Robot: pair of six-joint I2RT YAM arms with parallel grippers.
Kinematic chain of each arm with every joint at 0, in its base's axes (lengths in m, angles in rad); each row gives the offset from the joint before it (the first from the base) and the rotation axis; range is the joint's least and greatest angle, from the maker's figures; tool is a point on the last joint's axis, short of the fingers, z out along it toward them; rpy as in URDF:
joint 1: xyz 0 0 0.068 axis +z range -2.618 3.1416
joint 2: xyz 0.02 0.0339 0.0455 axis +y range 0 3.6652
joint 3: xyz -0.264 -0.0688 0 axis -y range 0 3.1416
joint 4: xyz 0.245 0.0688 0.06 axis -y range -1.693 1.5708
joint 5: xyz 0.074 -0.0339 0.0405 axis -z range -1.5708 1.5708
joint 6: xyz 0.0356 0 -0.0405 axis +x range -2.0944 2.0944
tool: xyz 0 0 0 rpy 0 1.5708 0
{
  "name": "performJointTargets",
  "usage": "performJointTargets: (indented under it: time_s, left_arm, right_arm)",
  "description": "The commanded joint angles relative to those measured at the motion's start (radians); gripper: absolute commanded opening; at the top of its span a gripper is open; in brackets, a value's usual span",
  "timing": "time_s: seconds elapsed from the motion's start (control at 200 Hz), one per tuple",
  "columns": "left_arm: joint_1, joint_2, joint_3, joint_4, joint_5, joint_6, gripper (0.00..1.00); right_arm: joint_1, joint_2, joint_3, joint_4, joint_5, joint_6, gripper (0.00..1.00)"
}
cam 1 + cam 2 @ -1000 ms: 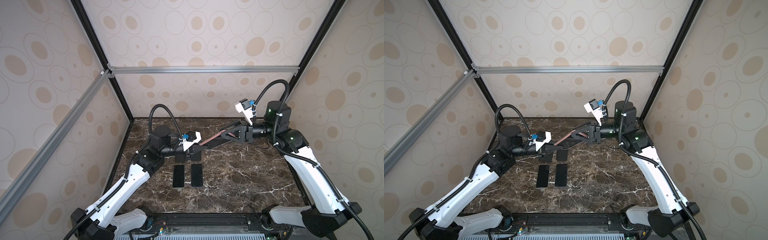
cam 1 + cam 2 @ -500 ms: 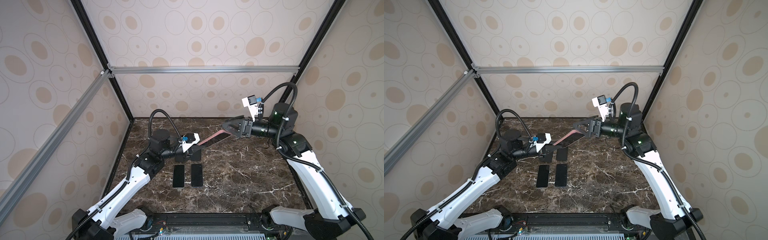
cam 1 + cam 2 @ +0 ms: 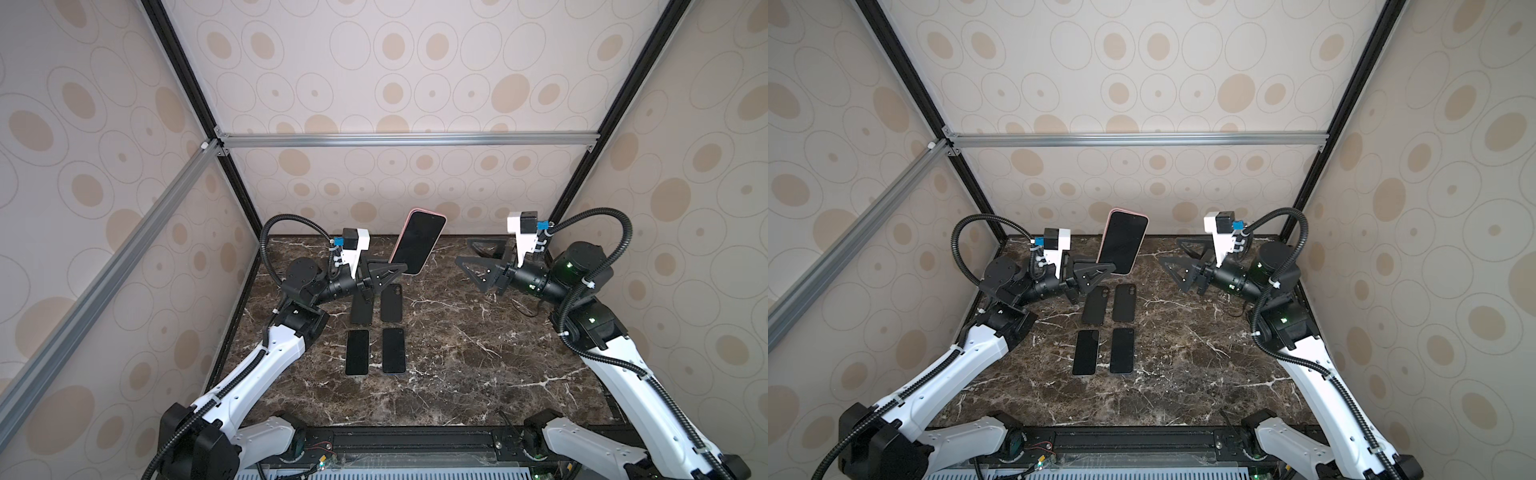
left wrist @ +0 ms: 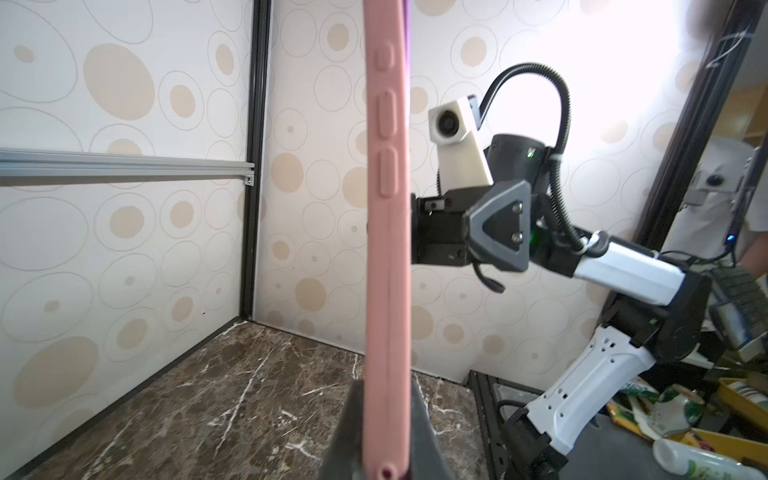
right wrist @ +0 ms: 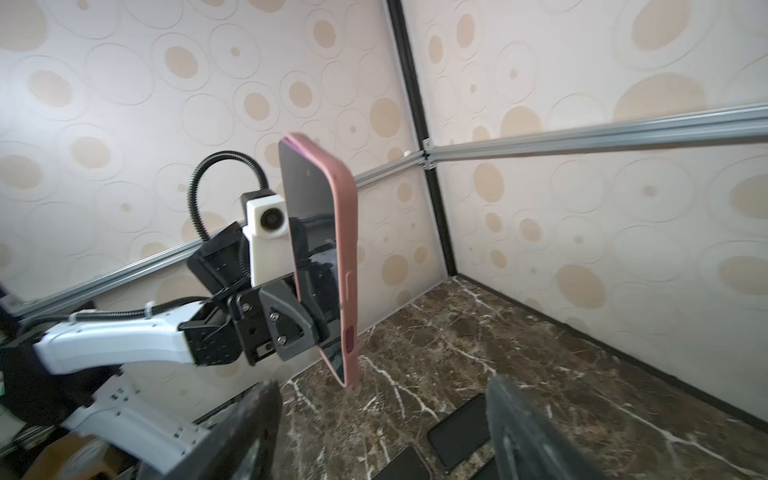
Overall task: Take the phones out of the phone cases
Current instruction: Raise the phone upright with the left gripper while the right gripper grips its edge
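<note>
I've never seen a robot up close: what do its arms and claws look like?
The left arm and right arm are white shells with black joints. A ribbed black cable loops over each wrist to a small white camera box. The left gripper and right gripper have dark triangular fingers.

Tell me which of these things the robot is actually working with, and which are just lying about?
Job in hand: phone in pink case, held aloft by the shut left gripper; open right gripper, apart from it.
Lying about, flat on the table: far left dark piece, far right dark piece, near left dark phone, near right dark phone.
</note>
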Motion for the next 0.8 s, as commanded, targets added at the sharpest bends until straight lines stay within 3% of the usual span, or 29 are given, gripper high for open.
performJointTargets:
  time_s: [0.0, 0.135, 0.365, 0.595, 0.795]
  left_arm:
    - [0.007, 0.011, 0.027, 0.327, 0.051, -0.288, 0.0]
    - [0.006, 0.023, 0.027, 0.395, 0.052, -0.356, 0.0]
    - [0.001, 0.031, 0.028, 0.479, 0.095, -0.426, 0.0]
    - [-0.004, 0.02, 0.025, 0.436, 0.117, -0.388, 0.0]
    - [-0.008, 0.012, 0.019, 0.415, 0.129, -0.361, 0.0]
  right_arm:
    - [0.027, 0.024, 0.0, 0.157, -0.169, -0.028, 0.77]
    - [0.103, 0.052, -0.007, 0.222, -0.168, -0.103, 0.72]
    - [0.171, 0.129, 0.078, 0.127, -0.184, -0.229, 0.57]
    - [0.224, 0.17, 0.164, -0.017, -0.173, -0.332, 0.5]
    - [0.24, 0.188, 0.191, -0.049, -0.163, -0.341, 0.38]
